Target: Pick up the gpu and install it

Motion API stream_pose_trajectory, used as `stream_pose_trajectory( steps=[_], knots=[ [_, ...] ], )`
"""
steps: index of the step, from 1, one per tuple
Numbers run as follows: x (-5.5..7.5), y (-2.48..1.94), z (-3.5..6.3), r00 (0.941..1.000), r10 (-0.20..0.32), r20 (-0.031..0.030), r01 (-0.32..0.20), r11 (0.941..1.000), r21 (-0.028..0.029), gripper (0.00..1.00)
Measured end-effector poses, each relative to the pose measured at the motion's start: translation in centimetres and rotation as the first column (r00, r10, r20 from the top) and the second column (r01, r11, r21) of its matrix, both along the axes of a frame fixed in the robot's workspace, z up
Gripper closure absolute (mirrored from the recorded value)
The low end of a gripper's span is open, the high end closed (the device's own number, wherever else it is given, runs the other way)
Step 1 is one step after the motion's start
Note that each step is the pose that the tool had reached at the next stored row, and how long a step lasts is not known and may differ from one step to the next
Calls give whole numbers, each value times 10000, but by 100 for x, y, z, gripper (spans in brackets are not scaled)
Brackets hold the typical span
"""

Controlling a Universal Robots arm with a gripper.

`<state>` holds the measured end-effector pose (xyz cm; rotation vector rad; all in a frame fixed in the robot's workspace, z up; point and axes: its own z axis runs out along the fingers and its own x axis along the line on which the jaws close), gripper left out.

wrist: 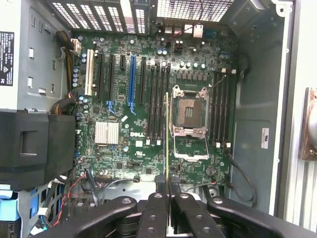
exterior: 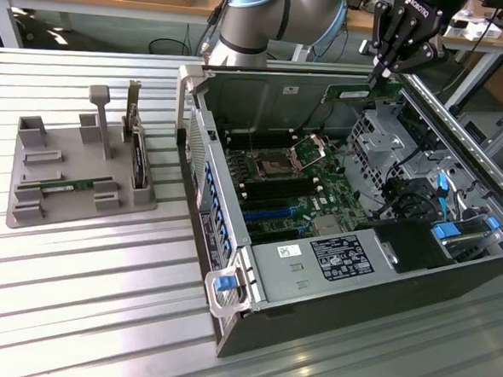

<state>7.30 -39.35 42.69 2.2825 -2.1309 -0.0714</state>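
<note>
The gripper (exterior: 380, 75), at the upper right of the exterior view, hangs over the far edge of the open computer case (exterior: 254, 291) with its fingers (exterior: 388, 53) closed narrowly on a RAM module (exterior: 360, 93), a thin green stick that juts from the fingertips toward the exterior view's left, lying roughly level just above the case's back wall. In the wrist view the same stick (wrist: 168, 144) appears edge-on as a thin line rising from between the black fingers (wrist: 154, 218) at the lower middle of the frame, running up over the motherboard (wrist: 119, 148) just beside the open CPU socket (wrist: 190, 111) and close to the bank of black memory slots (wrist: 157, 99); whether it touches the board cannot be told. The blue slot (wrist: 132, 82) and the small silver heatsink (wrist: 107, 133) sit further toward the left of that frame, and a black shroud (wrist: 34, 148) fills its lower left. In the exterior view the case lies on its side on the slatted metal table (exterior: 74, 297), right of centre. At the left of that frame stands a grey holder tray (exterior: 28, 213), well apart from the case, with another green stick (exterior: 68, 184) lying in it and a dark upright card (exterior: 137, 152) at its right end.
</note>
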Motion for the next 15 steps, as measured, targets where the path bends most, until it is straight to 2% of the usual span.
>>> stream_pose_trajectory(
  steps=[2, 15],
  knots=[
    [0, 0, -27, 10000, 0, 0, 0, 10000, 0, 88],
    [-1, 0, -47, 10000, 0, 0, 0, 10000, 0, 88]
  ],
)
